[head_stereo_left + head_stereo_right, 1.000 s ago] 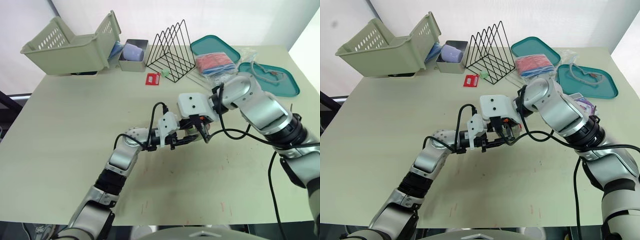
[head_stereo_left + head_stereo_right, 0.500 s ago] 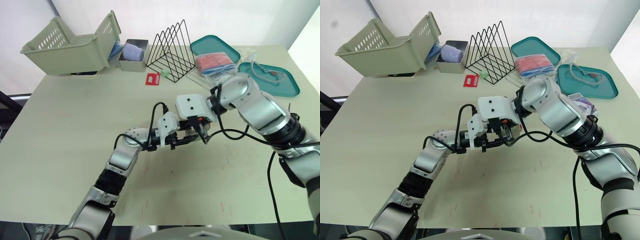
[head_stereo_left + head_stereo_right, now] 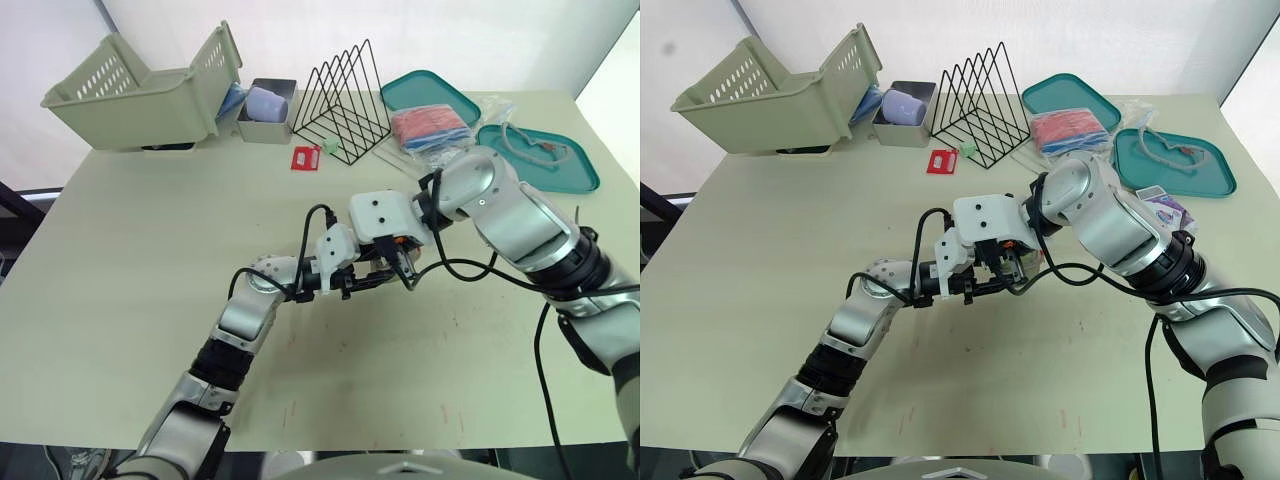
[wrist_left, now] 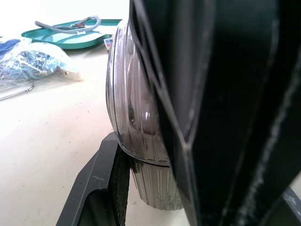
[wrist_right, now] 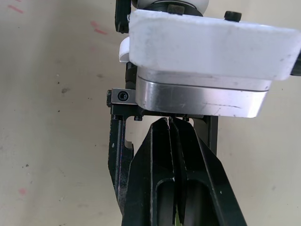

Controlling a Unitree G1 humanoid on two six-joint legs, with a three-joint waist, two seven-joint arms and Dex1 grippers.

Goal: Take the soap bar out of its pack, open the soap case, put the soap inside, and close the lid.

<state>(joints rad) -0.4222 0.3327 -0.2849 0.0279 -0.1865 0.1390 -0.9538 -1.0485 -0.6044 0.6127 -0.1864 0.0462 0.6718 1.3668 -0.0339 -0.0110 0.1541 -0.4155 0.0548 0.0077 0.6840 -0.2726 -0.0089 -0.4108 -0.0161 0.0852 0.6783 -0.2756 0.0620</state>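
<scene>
The smoky translucent ribbed plastic soap case (image 4: 136, 117) is held above the pale desk (image 3: 140, 260) near its middle, and both arms meet over it. The left hand (image 3: 360, 278) reaches in from the robot's left, low along the desk, and grips the case: the left wrist view shows one black finger against its near flank and the right hand's closed fingers broad in front of it. The domed lid sits over the ribbed base, though whether it is fully seated I cannot tell, nor whether a bar is inside.

The right hand (image 5: 170, 123) comes down from above and from the right, its two fingers pressed together with barely a slit between them, tips beside the left hand's fingers. If they pinch anything thin, it is hidden.

What matters for the next move is that the case lies close to the right fingertips and between the left fingers, so the left hand is the holder and the right is the one free to work the lid. The rounded end facing the left wrist camera suggests the long axis runs along the left fingers (a judgement, not certain).

A small white-and-purple printed pack (image 3: 1162, 203), possibly the soap's, lies well apart to the right.
</scene>
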